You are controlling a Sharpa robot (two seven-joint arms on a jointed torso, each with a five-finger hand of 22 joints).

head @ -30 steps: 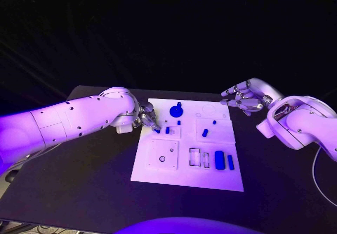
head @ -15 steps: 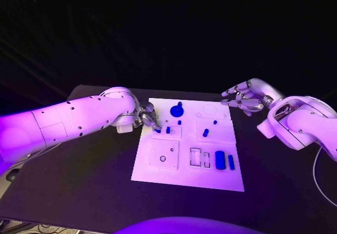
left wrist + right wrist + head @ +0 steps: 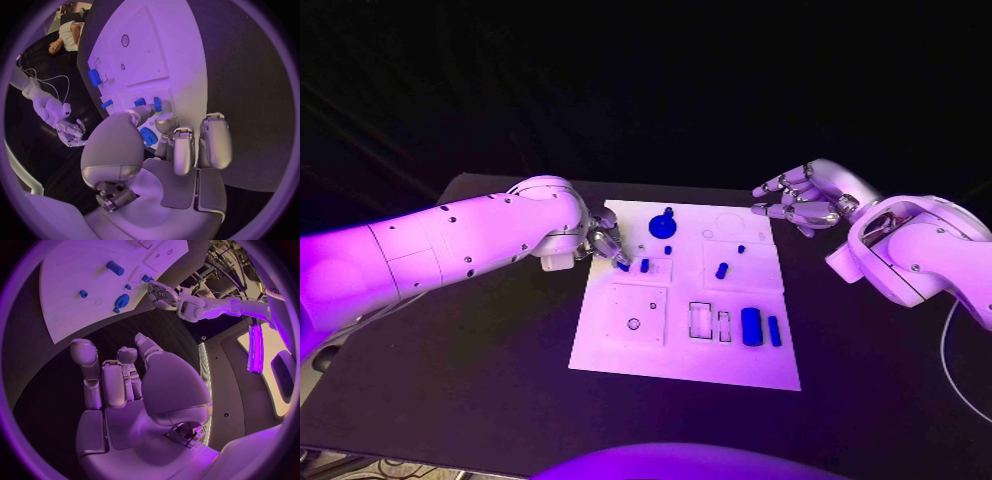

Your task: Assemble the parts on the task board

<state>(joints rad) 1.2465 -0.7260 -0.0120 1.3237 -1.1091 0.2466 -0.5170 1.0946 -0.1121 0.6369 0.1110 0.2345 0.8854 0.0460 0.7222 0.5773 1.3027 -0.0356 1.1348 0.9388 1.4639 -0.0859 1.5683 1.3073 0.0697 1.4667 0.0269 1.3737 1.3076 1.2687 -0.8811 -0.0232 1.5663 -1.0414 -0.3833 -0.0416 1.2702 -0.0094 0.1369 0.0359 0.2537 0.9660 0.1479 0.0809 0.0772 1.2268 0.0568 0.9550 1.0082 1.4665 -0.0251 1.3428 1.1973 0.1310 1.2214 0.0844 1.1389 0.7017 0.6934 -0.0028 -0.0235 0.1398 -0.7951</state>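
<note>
- Black table (image 3: 473,380) with dark backdrop behind; white task board (image 3: 682,350) lies flat mid-table, long side running away from the robot
- left robot hand (image 3: 603,243) sits at the board's left edge, far half; fingertips down at a small blue part (image 3: 622,266) right by the edge; left wrist view shows the fingertips (image 3: 142,114) bunched close to two small blue parts (image 3: 149,103) on the board, but contact or pinch is not clear; cannot tell whether it holds one
- second small blue part (image 3: 645,266) stands just beside the first, by a small raised square block
- round blue part (image 3: 661,228) with a knob sits at the far end of the board, near the left robot hand; a tiny blue peg (image 3: 668,251) just nearer than it
- short blue cylinder (image 3: 721,271) lies tilted on the right half of the board; tiny blue peg (image 3: 741,251) beyond it
- near right: thick blue bar (image 3: 751,328) and thin blue bar (image 3: 775,332) lie side by side, lengthwise; two empty rectangular slots (image 3: 700,319) just left of them
- near left: square plate with a round hole (image 3: 635,325)
- right robot hand (image 3: 795,208) hangs off the board past its far right corner, well apart from the parts; fingers loosely curled and separated, palm bare, holding nothing; right wrist view confirms that
</note>
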